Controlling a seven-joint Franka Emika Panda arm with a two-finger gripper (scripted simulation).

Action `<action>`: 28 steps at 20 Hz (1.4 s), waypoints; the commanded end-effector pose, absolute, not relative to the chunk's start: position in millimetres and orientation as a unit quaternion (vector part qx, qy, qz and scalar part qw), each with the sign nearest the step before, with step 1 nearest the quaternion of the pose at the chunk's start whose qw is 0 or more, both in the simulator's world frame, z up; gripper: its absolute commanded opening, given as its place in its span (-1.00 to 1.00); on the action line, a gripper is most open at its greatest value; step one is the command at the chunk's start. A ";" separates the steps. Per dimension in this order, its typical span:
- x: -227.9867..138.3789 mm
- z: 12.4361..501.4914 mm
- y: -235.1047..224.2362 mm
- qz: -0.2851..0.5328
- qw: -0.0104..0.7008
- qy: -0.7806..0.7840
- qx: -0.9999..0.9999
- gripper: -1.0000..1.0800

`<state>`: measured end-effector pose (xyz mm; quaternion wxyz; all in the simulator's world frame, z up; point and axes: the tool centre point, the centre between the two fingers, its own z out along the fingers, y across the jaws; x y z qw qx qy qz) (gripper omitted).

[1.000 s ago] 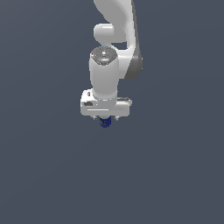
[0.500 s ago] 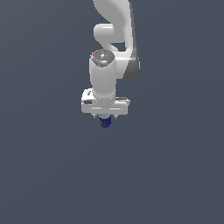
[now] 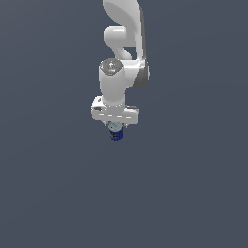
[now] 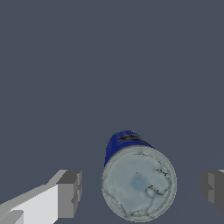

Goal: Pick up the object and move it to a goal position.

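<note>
Blue with a pale, marbled-looking top, the can (image 4: 138, 181) stands upright on the flat grey surface (image 4: 109, 52), so its long axis points pretty much straight up at the wrist camera. You're mostly looking down on its round lid, with a sliver of blue side wall showing past the rim.

The bit that matters for the grab: the can sits between the two fingers (image 4: 70, 194), a little closer to the one that still has its white link in frame, and there's open floor showing on both sides of it. So the jaws are spread wide and aren't touching it, nothing pinched yet. Since the can is clearly narrower than that opening, my guess is a straight close would catch it across its round body, though the nearer finger would likely reach it first and nudge it over a bit.

In the exterior view the gripper (image 3: 115, 127) hangs right over the can (image 3: 116, 135), with the pale lid and blue side both poking out under the hand, but how low the fingertips sit along it is hard to judge.

There's some dark print on the blue side, but it's too small and smeared to read, no brand I can make out. No goal marker is visible in either view.
</note>
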<state>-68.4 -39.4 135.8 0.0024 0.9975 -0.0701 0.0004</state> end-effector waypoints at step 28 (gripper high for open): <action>-90.7 74.2 -42.2 0.000 0.000 -0.091 0.996 0.92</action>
